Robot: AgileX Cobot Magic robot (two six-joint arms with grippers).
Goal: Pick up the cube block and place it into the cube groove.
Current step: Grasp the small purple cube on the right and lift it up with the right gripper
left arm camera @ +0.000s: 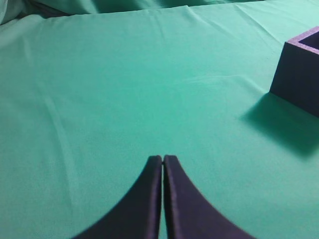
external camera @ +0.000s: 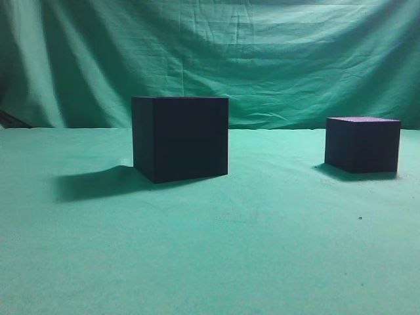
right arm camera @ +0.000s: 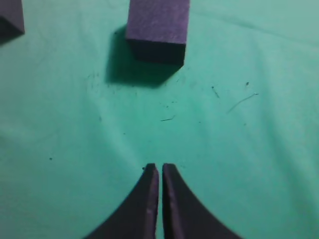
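The cube block [external camera: 363, 144], small and dark purple with a lighter top, stands on the green cloth at the right. It also shows at the top of the right wrist view [right arm camera: 158, 29], ahead of my right gripper [right arm camera: 160, 167], which is shut and empty. The cube groove [external camera: 180, 136], a larger blackish box, stands left of centre. Its corner with a purple rim shows at the right edge of the left wrist view [left arm camera: 299, 74] and at the top left of the right wrist view [right arm camera: 10, 17]. My left gripper [left arm camera: 162, 159] is shut and empty, well left of the box. Neither gripper shows in the exterior view.
A green cloth [external camera: 210, 249] covers the table and hangs as a wrinkled backdrop [external camera: 262, 52] behind. The box casts a shadow to its left. Small dark specks lie on the cloth near the right gripper.
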